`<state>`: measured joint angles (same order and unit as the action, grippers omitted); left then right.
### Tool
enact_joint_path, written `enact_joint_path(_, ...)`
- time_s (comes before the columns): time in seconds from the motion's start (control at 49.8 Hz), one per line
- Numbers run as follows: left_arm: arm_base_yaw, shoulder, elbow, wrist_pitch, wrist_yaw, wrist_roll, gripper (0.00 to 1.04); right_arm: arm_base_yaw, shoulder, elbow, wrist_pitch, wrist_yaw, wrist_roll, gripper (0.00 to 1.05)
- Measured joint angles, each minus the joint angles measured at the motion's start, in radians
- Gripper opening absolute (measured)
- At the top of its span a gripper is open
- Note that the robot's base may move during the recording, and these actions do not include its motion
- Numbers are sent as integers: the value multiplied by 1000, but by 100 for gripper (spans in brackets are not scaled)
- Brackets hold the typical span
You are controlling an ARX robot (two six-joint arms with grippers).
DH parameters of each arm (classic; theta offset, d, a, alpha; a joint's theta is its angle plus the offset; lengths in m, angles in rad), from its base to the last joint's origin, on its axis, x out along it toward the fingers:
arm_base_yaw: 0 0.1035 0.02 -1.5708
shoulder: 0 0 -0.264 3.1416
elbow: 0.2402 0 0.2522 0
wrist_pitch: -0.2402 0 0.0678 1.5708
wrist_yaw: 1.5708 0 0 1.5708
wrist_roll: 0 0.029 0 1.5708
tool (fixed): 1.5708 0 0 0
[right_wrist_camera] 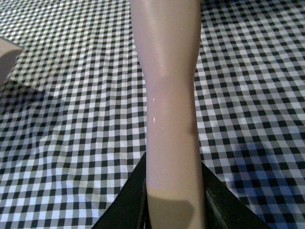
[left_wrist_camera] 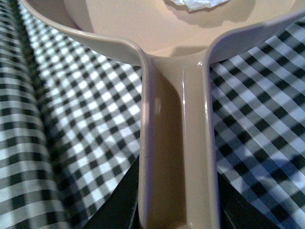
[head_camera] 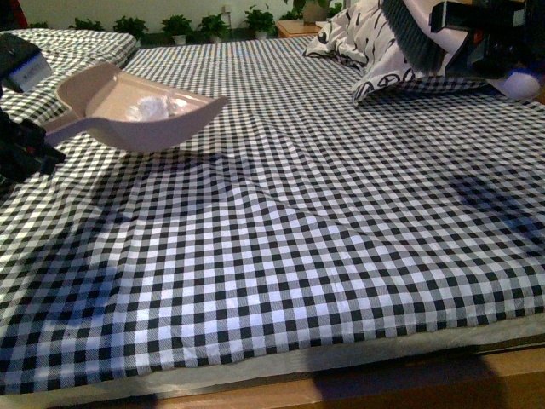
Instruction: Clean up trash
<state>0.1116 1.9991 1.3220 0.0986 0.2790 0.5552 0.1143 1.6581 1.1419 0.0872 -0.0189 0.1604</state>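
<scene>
At the far left of the front view, the left claw (head_camera: 25, 149) holds the beige dustpan (head_camera: 119, 106) by its handle, with the pan lifted clear of the bed (head_camera: 298, 256) and casting a shadow on the checked sheet just beneath it. The left wrist view shows the handle running between the two dark claw fingers (left_wrist_camera: 114, 210), which press against its sides. Inside the pan lies the trash (head_camera: 157, 108), a small crumpled white wad resting on the pan's floor toward the middle; in the left wrist view only its lower edge (left_wrist_camera: 198, 4) shows at the frame's border, sitting in the pan's hollow beyond the handle.

The black-and-white gingham sheet covers the whole bed, with soft creases across its middle.

Toward the upper right, a white pillow with black print (head_camera: 375, 51) leans at the head of the bed. In front of it, the right claw (head_camera: 477, 34) is raised well above the sheet and carries a brush (head_camera: 409, 34) with dark bristles pointing downward. The right wrist view shows its pale handle (right_wrist_camera: 169, 95) pinched between the dark fingers (right_wrist_camera: 128, 200) over the checked sheet.
</scene>
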Motion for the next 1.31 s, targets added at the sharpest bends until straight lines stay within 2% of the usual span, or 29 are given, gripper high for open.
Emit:
enact_joint_path(0.201, 17, -101, -16, 104, -156, -131, 26, 3, -93, -41, 5, 4, 1, 20)
enact_joint_path(0.602, -2, -422, -141, 67, -334, -277, 26, -66, -338, -111, -24, -38, 38, 20)
enact_joint_path(0.803, -35, -615, -227, 17, -389, -326, 26, -108, -462, -134, -64, -72, 65, 20)
enact_joint_path(1.024, -50, -864, -368, -47, -408, -351, 26, -159, -615, -164, -130, -93, 126, 20)
enact_joint_path(1.305, -51, -1024, -446, -111, -428, -375, 26, -162, -721, -200, -184, -106, 155, 20)
